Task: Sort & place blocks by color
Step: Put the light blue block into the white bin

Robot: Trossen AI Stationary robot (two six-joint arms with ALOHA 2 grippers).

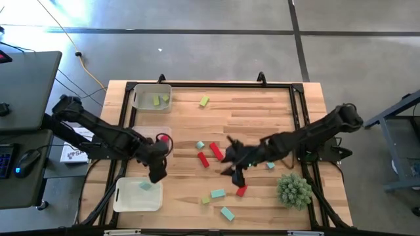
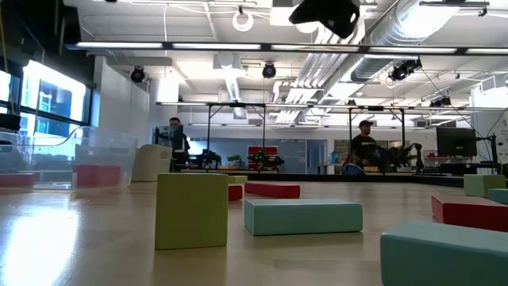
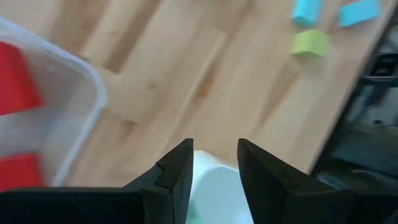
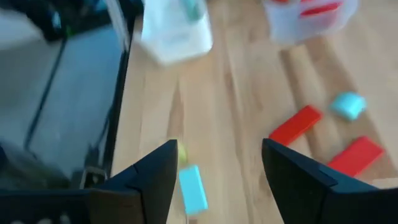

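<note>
Small blocks lie scattered on the wooden table: red ones point(image 1: 215, 151) point(image 1: 241, 190), teal ones point(image 1: 217, 193) point(image 1: 227, 213) and yellow-green ones point(image 1: 204, 101) point(image 1: 205, 199). My left gripper point(image 1: 157, 174) hangs over the far right corner of the near-left clear bin point(image 1: 138, 195), which holds a teal block point(image 1: 145, 186). Its fingers point(image 3: 180, 177) stand a little apart with nothing between them. My right gripper point(image 1: 233, 167) hovers partly open point(image 4: 217, 171) above the table's middle, over bare wood beside a teal block point(image 4: 193, 190). It holds nothing.
A clear bin with red blocks point(image 1: 161, 139) stands at the middle left, and one with yellow-green blocks point(image 1: 152, 98) at the far left. A spiky green plant ball point(image 1: 293, 190) sits near the right edge. A black frame point(image 1: 298, 105) runs along the table's edges.
</note>
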